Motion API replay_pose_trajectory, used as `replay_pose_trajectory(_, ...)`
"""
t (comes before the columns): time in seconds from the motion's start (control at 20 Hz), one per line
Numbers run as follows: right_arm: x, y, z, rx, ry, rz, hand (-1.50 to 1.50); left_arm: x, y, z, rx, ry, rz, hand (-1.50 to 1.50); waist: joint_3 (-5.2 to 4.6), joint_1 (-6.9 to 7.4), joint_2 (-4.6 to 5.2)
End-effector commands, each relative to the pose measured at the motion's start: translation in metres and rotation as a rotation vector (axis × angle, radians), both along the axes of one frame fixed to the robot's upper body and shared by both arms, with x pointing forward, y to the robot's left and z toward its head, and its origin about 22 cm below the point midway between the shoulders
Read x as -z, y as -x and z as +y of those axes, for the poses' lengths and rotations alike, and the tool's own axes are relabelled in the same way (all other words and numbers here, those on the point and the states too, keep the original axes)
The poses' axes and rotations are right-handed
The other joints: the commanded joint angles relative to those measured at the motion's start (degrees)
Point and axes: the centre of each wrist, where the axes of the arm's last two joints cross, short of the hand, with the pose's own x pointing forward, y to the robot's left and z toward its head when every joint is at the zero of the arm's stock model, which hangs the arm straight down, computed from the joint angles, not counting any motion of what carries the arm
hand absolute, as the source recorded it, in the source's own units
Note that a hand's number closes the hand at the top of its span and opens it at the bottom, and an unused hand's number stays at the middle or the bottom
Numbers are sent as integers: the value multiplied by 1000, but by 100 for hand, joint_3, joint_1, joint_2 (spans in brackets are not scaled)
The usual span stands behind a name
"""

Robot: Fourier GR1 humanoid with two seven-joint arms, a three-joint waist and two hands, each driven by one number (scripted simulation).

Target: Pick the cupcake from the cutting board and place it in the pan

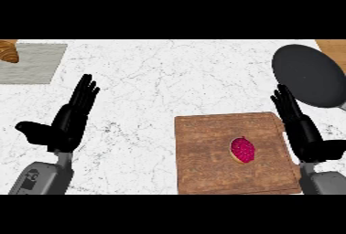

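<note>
A brown wooden cutting board (233,153) lies on the white marble counter (169,77) at about five o'clock from the middle of the view. The cupcake (242,150) sits on the board, a little right of the board's middle, showing a red-pink top with a pale edge along its lower left side. The dark grey pan (310,75) rests on the counter at two o'clock, well apart from the cupcake and beyond the board's far right corner.

The right hand (302,130) stands at four o'clock, just beside the board's right edge, its fingers straight and pointing up toward the pan, its thumb out to the right; it holds nothing. The left hand (67,121) shows at eight o'clock over bare counter, fingers straight and close together, thumb out to the left, also holding nothing.

At ten o'clock a grey mat (30,64) lies in the far left corner, with a croissant (8,50) on its left edge, partly cut off by the view.
</note>
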Motion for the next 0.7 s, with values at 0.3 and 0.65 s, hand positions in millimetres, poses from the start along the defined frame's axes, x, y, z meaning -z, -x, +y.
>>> replay_pose_trajectory(0.3,-29,-25,36,-925,174,79,150,-16,-18,8,-63,-126,-6,0,257,346,82)
replay_pose_trajectory(0.65,-77,-38,-82,-655,308,-394,-150,-9,-14,19,-144,-131,26,0,247,10,6)
